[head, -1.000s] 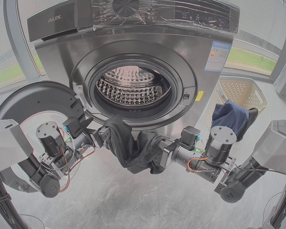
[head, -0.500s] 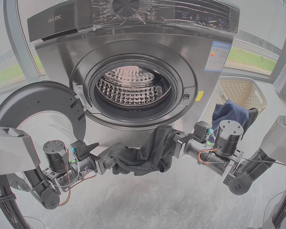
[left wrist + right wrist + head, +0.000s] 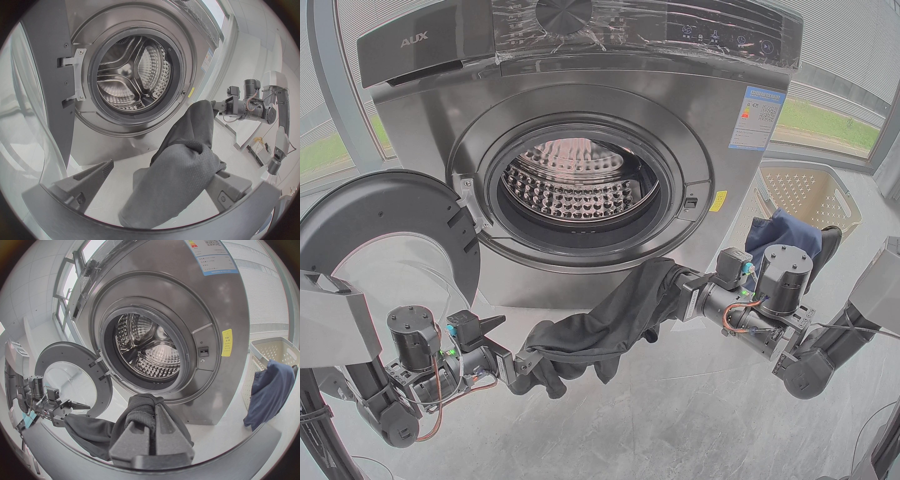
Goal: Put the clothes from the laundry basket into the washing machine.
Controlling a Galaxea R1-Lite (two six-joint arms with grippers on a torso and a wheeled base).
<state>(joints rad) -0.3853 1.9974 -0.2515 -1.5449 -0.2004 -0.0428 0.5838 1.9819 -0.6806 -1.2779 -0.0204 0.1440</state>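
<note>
**Black garment slung between two grippers before the open drum**

The right gripper (image 3: 152, 419) was seen clamped tight on a bunched fold of the black garment (image 3: 606, 325), just below the rim of the porthole. The left gripper (image 3: 530, 360) was found lower and nearer the floor, its fingers spread wide, with the other end of the cloth draped over one finger (image 3: 229, 187) and not pinched. Between them the garment was stretched in a sagging band in front of the washing machine (image 3: 581, 94), outside the drum (image 3: 575, 181), with a loose tail hanging below the left gripper.

The round door (image 3: 381, 212) was swung fully open to the left, beside the left arm. To the right of the machine a beige laundry basket (image 3: 806, 190) was stood on the floor, and a navy garment (image 3: 784, 240) was hung over its near rim, just behind the right arm. The control panel was covered in plastic film (image 3: 650, 25).

The grey marbled floor (image 3: 650, 425) was laid beneath everything, and grass was visible through the windows (image 3: 831, 122) behind.
</note>
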